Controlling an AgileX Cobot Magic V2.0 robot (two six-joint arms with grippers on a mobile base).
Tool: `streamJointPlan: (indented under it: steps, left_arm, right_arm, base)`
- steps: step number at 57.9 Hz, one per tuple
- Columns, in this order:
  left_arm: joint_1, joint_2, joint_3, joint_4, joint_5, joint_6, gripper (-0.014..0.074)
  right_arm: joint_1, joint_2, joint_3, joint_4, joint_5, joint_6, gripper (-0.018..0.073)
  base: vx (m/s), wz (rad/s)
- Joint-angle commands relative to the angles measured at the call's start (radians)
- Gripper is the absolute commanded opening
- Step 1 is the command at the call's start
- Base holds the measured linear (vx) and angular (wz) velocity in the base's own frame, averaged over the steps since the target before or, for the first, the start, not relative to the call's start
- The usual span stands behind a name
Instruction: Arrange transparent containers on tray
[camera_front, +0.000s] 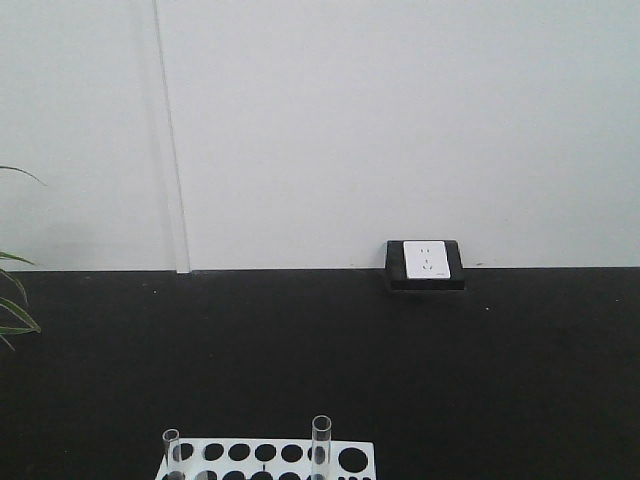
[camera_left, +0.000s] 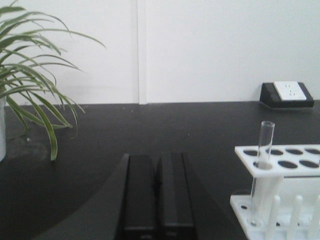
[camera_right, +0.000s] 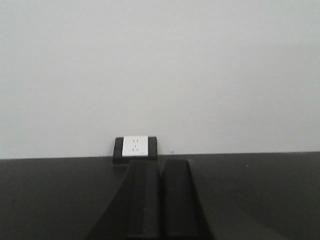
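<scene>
White wall (camera_front: 400, 120) over a black tabletop (camera_front: 300, 350); white rack plate (camera_left: 295, 172) patterned with dark round holes, colourless clear test tubes (camera_left: 265, 140), white socket (camera_front: 426, 259) in a black housing (camera_front: 393, 272), green plant leaves (camera_left: 30, 90) — left gripper (camera_left: 157, 195) and right gripper (camera_right: 160, 200) plain black.

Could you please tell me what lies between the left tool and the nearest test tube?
Only bare black table lies between the left tool and the tube standing in its rack, as the left wrist view shows.
</scene>
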Motion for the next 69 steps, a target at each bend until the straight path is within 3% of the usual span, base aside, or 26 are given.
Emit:
streamJointPlan:
  steps: [1,6,11,19,25,35,44,54,62,69]
  left_arm:
    - [0.004,-0.014,0.03,-0.008,-0.162,-0.004,-0.0006]
    - [0.004,-0.014,0.022,-0.008,-0.285,-0.004,-0.0006]
    - [0.004,-0.014,-0.028,-0.008,-0.326,-0.004,-0.0006]
    - [0.004,0.016,-0.21,-0.006,-0.228,0.006,-0.0006]
    - [0.004,0.079,-0.361,0.015,-0.1,0.048,-0.0006]
    - [0.004,0.226,-0.546,0.08,0.005,0.133,-0.0006]
    - [0.004,0.333,-0.566,0.078,0.006,0.133,-0.0005]
    - [0.004,0.433,-0.566,0.068,0.083,0.127,0.002]
    - [0.004,0.514,-0.566,0.069,0.085,0.127,0.0097]
    - [0.004,0.58,-0.566,0.069,0.081,0.127,0.0227]
  right_arm:
    - [0.004,0.017,-0.005,-0.002,-0.135,-0.003,-0.0011]
    - [0.004,0.017,-0.061,-0.002,-0.076,-0.003,-0.0011]
    - [0.004,0.026,-0.155,-0.006,0.039,-0.003,-0.0011]
    - [0.004,0.102,-0.346,-0.014,0.236,-0.005,-0.0011]
    - [0.004,0.184,-0.465,-0.014,0.298,-0.005,-0.0011]
    - [0.004,0.304,-0.54,-0.001,0.315,-0.005,-0.0011]
    - [0.004,0.384,-0.54,-0.002,0.323,-0.005,-0.0008]
    - [0.004,0.456,-0.54,-0.002,0.34,-0.005,0.0016]
    - [0.004,0.49,-0.54,-0.002,0.339,-0.005,0.0087]
    - [0.004,0.506,-0.54,-0.002,0.339,-0.005,0.019]
  base:
    - [0.0,0.0]
    - [0.0,0.0]
    - [0.0,0.0]
    - [0.0,0.0]
    - [0.0,0.0]
    - [0.0,0.0]
    - [0.0,0.0]
    - [0.0,0.0]
    - [0.0,0.0]
    - [0.0,0.0]
